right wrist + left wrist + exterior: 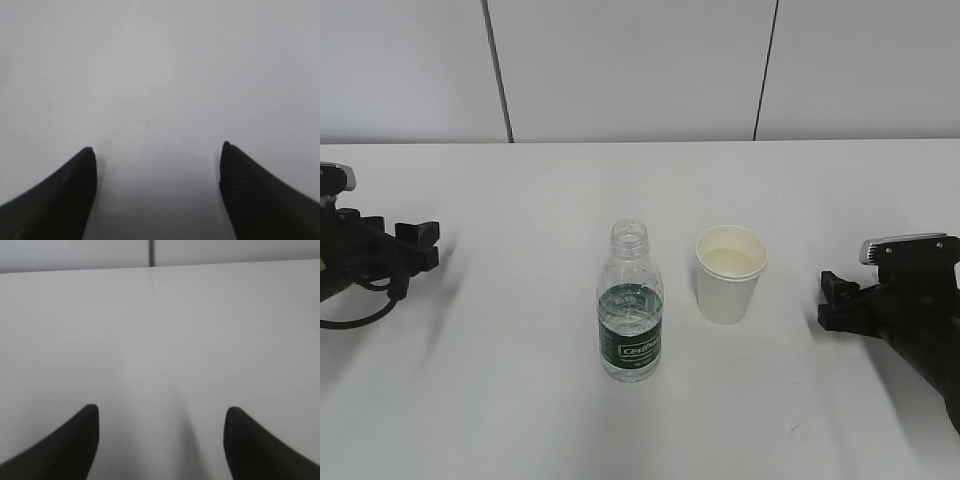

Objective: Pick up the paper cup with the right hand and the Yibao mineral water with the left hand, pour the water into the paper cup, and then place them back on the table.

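exterior view: nearest the camera, a small clear plastic bottle with ribbed shoulders and a dark green label band, the yibao mineral water, stands upright and uncapped on the large plain white tabletop, the table, near the middle. water shows inside at about the level of the label. just beside it, to the right and slightly farther, stands a small tapered white paper cup with a rolled rim, the paper cup, upright, mouth open upward, cream-coloured inside. bottle and cup are apart, not touching. at the left edge the black two-finger gripper of the left hand points toward the middle, well apart from the bottle, with a black cable looping below it. at the right edge the black two-finger gripper of the right hand points left, near the cup but apart from it, with a silver-grey box on top of its wrist. from this view the spread of either gripper cannot be told. a pale wall with dark vertical seams stands beyond the far table edge.

left wrist view: the two black fingertips stand wide apart at the bottom corners, with only bare table surface between them. the far table edge and wall show at the top.

right wrist view: the two black fingertips stand wide apart, holding nothing, over bare table with faint smudges.
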You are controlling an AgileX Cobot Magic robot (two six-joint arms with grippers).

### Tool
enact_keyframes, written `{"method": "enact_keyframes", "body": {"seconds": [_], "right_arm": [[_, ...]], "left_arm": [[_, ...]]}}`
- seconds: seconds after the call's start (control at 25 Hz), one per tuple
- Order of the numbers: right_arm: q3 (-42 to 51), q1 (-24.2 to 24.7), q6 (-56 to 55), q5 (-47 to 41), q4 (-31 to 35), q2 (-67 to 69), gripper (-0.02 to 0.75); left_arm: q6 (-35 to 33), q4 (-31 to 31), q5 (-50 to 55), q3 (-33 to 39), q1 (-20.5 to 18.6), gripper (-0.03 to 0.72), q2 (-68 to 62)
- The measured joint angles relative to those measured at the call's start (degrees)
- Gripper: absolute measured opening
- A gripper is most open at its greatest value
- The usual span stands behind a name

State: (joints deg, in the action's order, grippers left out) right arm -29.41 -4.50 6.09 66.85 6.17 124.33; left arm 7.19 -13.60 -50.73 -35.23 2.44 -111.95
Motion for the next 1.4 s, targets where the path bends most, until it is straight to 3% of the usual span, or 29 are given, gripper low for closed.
{"method": "enact_keyframes", "body": {"seconds": [0.16,0.32,0.56,0.76,1.12,1.4], "right_arm": [[-1.1,0.0,-0.9,-0.6,0.6,-2.1,0.595],[-2.1,0.3,-1.8,-1.8,1.9,-6.1,0.593],[-6.8,3.4,-4.9,-17.7,2.0,-15.0,0.592],[-14.6,4.6,-5.1,-42.7,0.6,-22.0,0.589],[-38.9,4.6,-4.8,-93.6,-0.7,-25.0,0.587],[-55.7,4.6,-1.4,-125.1,-1.4,-25.0,0.586]], "left_arm": [[-1.8,4.3,4.5,-1.2,0.0,0.481,0.0],[-2.0,4.6,20.1,-7.7,0.0,0.481,0.0],[-2.1,4.7,39.5,-18.6,0.0,0.481,0.7],[-2.3,4.8,57.6,-27.5,0.5,0.481,4.4],[-2.4,5.0,94.5,-45.7,0.8,0.475,5.8],[-3.5,5.0,114.5,-51.7,0.8,0.470,5.8]]}}
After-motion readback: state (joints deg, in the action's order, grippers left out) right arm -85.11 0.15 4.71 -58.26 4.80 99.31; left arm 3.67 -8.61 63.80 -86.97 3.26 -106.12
